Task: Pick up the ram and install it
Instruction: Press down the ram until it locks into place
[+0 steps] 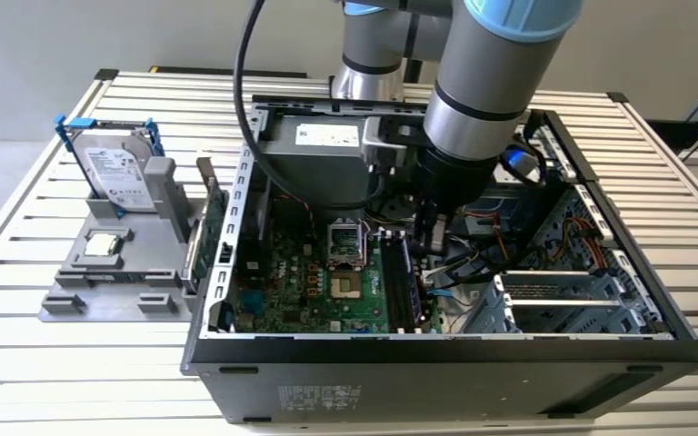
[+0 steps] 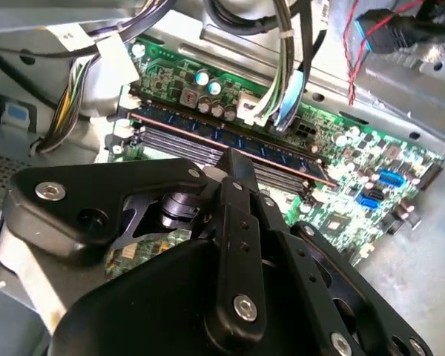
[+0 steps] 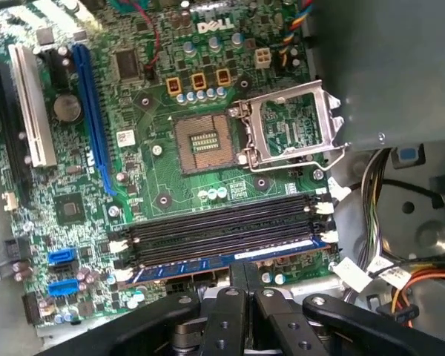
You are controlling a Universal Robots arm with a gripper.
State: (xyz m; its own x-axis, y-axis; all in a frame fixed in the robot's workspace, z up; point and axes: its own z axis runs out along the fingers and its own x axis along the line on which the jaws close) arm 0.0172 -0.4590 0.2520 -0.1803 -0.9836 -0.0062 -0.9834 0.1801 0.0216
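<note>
Evidently the work is at the memory slots. The gripper [image 3: 242, 268] is down inside the open computer case [image 1: 446, 350], near the motherboard's [image 3: 156, 178] edge. Its fingers are clenched together with nothing between them. Their tips are right over the middle of the ram [image 3: 208, 265], and I cannot tell whether they touch it.

I judge the ram to be the dark stick standing on edge in the slot nearest the gripper, beside three empty slots [image 3: 215, 230]. In the second wrist view the ram [image 2: 200, 132] runs just beyond the gripper [image 2: 233, 159]. In the exterior view the ram [image 1: 400, 272] stands next to the arm's lower end. Whether it is fully seated I cannot tell.

A larger green expansion card stands at the edge of the grey holder [image 1: 94, 291], against the case's outer wall. The hard drive [image 1: 119, 168] and the processor chip [image 1: 104, 243] are also on the holder.

A stick like this should be light, stiff and thin, and it is fragile. It should snap if bent, and its chips and contact edge should not be rubbed. The place to hold it is by the flat faces near the top long edge, or by the short ends. Any pushing should go straight down on that top edge and evenly, since a tilt would jam it in the slot.
</note>
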